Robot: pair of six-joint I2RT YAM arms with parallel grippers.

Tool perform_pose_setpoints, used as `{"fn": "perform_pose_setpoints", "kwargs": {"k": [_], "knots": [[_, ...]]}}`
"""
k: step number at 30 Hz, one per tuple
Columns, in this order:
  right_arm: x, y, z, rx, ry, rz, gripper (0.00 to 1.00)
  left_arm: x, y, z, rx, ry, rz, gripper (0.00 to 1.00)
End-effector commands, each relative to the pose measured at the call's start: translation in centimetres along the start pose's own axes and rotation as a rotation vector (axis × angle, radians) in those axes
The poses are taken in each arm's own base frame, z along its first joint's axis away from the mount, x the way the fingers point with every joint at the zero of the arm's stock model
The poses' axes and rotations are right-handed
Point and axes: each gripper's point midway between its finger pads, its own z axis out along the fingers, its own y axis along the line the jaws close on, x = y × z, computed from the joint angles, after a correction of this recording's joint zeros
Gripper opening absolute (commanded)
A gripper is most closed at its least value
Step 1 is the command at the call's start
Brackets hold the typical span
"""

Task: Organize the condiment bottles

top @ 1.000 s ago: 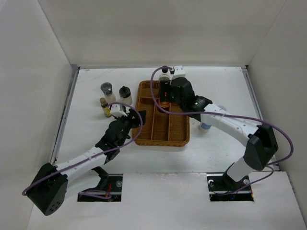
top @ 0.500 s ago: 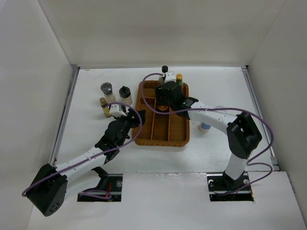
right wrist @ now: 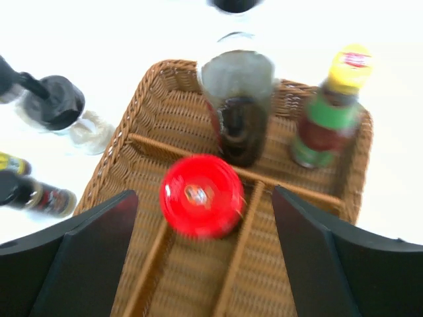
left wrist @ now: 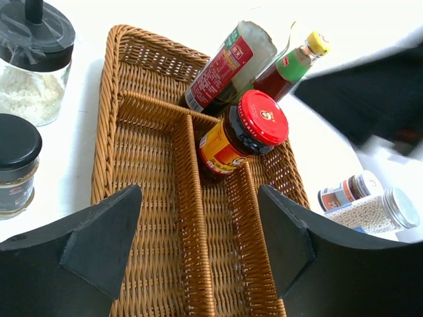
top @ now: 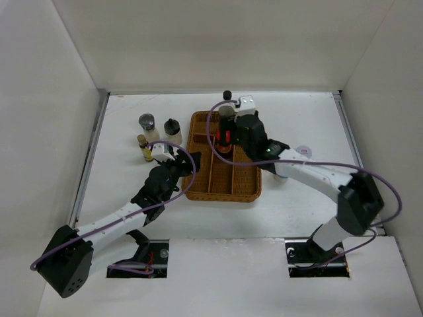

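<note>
The brown wicker basket (top: 201,179) holds three condiment bottles at its far end. They are a red-capped jar (top: 225,140) (left wrist: 254,119) (right wrist: 201,195), a tall clear bottle with dark liquid (left wrist: 228,63) (right wrist: 241,112) and a yellow-capped bottle (left wrist: 297,59) (right wrist: 330,109). My right gripper (top: 231,140) (right wrist: 205,251) is open and empty, above the basket just short of the red-capped jar. My left gripper (top: 187,164) (left wrist: 198,244) is open and empty over the basket's near left part.
Left of the basket stand a black-lidded shaker (top: 147,122) (left wrist: 36,53), a black-capped jar (top: 172,127) (left wrist: 16,158) and two small bottles (top: 144,146). Right of the basket stand two small shakers (left wrist: 363,201), partly hidden under my right arm in the top view. White walls enclose the table.
My right gripper swung left over the basket's far end, then back right and up. The red-capped jar now shows standing free in the basket. My left arm has not moved.
</note>
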Motion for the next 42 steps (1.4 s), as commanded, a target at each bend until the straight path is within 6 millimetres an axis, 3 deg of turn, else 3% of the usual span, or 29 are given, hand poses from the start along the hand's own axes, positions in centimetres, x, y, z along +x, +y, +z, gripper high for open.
{"fn": "perform_pose_setpoints", "kwargs": {"k": [1, 3, 5, 7, 9, 13, 17, 25, 27, 32, 36, 40, 42], "knots": [[-5.5, -1.7, -5.4, -0.005, -0.177, 0.117, 0.84, -1.1, -1.2, -0.3, 0.047, -0.037, -0.023, 0.70], [-5.5, -5.6, -8.0, 0.078, -0.214, 0.171, 0.71, -1.0, -1.1, -0.3, 0.046, -0.033, -0.026, 0.70], [-4.8, -10.0, -10.6, 0.195, -0.235, 0.212, 0.48, -0.6, -1.1, -0.1, 0.041, -0.018, -0.024, 0.70], [-3.4, -13.6, -12.8, 0.306, -0.220, 0.244, 0.43, -0.3, -1.5, 0.0, 0.059, -0.008, -0.024, 0.70], [-1.4, -16.3, -14.5, 0.400, -0.169, 0.257, 0.47, -0.1, -1.5, 0.1, 0.058, -0.001, -0.023, 0.70], [3.3, -18.8, -15.6, 0.513, -0.060, 0.241, 0.86, -0.4, -1.7, -0.1, 0.067, -0.009, -0.029, 0.70], [6.3, -18.3, -14.7, 0.493, 0.037, 0.226, 0.95, -0.6, -1.4, -0.2, 0.057, -0.018, -0.034, 0.70], [7.3, -19.0, -12.6, 0.509, 0.070, 0.230, 0.95, -0.4, -1.5, 0.0, 0.062, -0.009, -0.033, 0.70], [7.3, -19.2, -12.0, 0.502, 0.065, 0.241, 0.90, -0.4, -1.7, -0.1, 0.064, -0.013, -0.028, 0.70], [7.8, -19.1, -11.0, 0.480, 0.095, 0.250, 0.60, -0.1, -1.5, 0.1, 0.059, -0.003, -0.027, 0.70], [4.1, -18.5, -11.9, 0.448, -0.013, 0.282, 0.47, -0.1, -1.5, 0.1, 0.064, -0.005, -0.033, 0.70], [-2.3, -15.6, -12.8, 0.329, -0.170, 0.302, 0.46, 0.0, -3.0, -0.2, 0.136, -0.011, -0.036, 0.70], [-4.0, -14.0, -12.3, 0.286, -0.187, 0.291, 0.47, 0.0, -3.1, -0.2, 0.147, -0.015, -0.038, 0.70]]}}
